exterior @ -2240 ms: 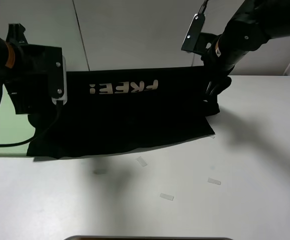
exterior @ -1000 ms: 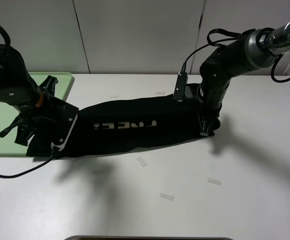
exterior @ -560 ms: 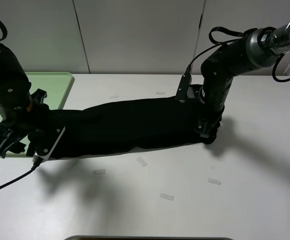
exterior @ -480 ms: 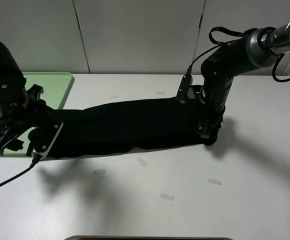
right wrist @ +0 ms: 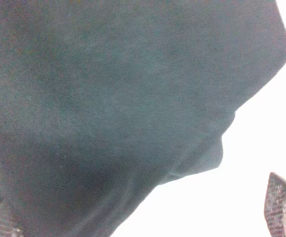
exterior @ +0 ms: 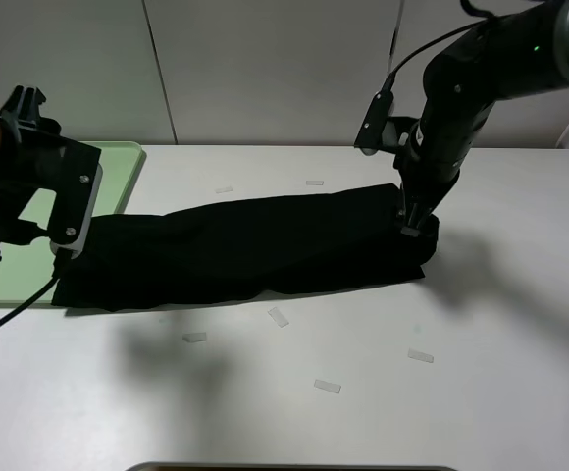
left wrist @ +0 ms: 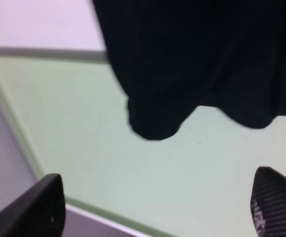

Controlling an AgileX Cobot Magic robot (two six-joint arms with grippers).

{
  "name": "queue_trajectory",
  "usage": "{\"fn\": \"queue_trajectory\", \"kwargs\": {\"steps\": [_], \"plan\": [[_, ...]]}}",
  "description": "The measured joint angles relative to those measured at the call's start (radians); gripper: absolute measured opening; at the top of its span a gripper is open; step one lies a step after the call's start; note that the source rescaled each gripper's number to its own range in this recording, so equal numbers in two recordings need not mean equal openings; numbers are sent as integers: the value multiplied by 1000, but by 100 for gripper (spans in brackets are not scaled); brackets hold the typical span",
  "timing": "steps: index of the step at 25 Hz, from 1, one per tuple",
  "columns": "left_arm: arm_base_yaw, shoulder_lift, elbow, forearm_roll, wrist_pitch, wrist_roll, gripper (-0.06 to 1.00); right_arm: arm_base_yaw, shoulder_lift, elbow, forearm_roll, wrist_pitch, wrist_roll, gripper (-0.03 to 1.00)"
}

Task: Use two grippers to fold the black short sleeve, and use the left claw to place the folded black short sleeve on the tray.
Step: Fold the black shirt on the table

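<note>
front: paper scraps (exterior: 279,316) on white surface (exterior: 363,412) | mid: black short sleeve (exterior: 255,250) lies folded in a long band, print hidden, left end lapping onto the tray (exterior: 10,275) | left end effector (left wrist: 162,205): above that end, fingers spread, empty | right end effector (right wrist: 142,210): just above the shirt's right end, fingers spread, holding nothing

The tray (exterior: 120,165) runs off the high view's edge, partly behind the left arm (exterior: 29,186), which also covers 1 end of the shirt (exterior: 255,245). The wrist views crop the left end effector (left wrist: 160,207) and right end effector (right wrist: 143,212) to 2 fingertips each. The scraps (exterior: 279,316) are too small to identify.
</note>
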Motion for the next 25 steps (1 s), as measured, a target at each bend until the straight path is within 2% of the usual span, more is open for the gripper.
{"fn": "queue_trajectory", "kwargs": {"steps": [5, 11, 21, 25], "plan": [[0, -100, 0, 0, 16, -24, 73, 0, -98, 0, 53, 15, 0, 100], [0, -209, 0, 0, 51, -135, 73, 0, -186, 0, 93, 97, 5, 100], [0, -509, 0, -8, 24, -646, 73, 0, -348, 1, 212, 90, 45, 100], [0, -697, 0, -86, 24, -753, 73, 0, -440, 1, 217, 88, 45, 100]]}}
